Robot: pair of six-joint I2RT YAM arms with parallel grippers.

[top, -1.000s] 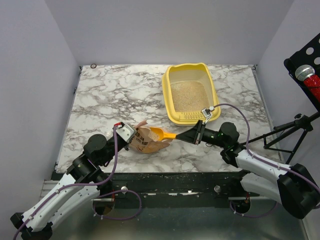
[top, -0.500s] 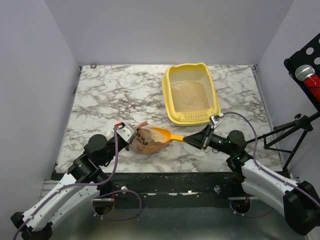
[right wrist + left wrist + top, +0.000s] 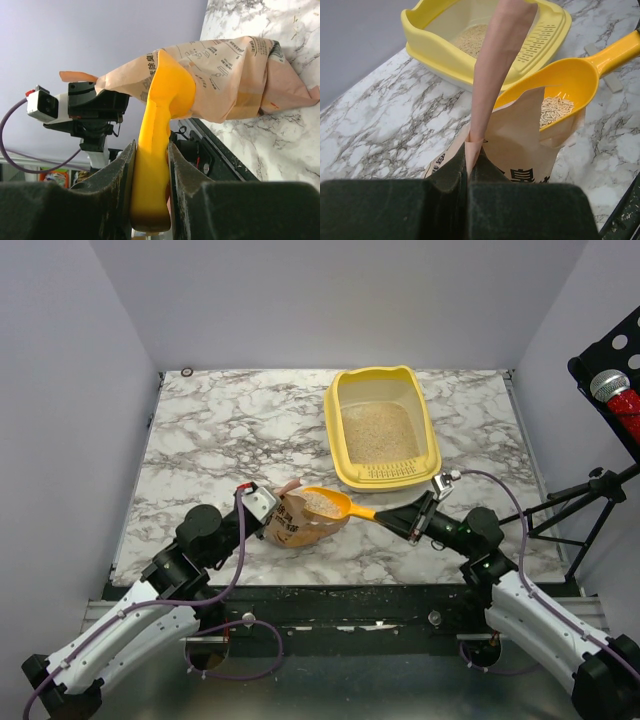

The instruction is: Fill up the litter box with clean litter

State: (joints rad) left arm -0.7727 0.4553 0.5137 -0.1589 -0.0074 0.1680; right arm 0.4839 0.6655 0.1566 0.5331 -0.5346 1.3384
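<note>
Centre frame, the left gripper (image 3: 468, 159) pinches the bag's (image 3: 295, 527) edge while the right gripper (image 3: 151, 152) grasps the handle of a scoop (image 3: 343, 506) loaded with litter (image 3: 322, 503) at the bag's mouth; next, probably a level carry to the partly filled litter box (image 3: 333, 430), upper right.

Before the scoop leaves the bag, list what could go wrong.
1. The scoop, loaded with litter, sits in the bag's mouth; lifting it tilted could spill some onto the table.
2. The left gripper pinches only a thin flap of the bag; the bag might slump.
3. The scoop could clip the litter box rim.
</note>
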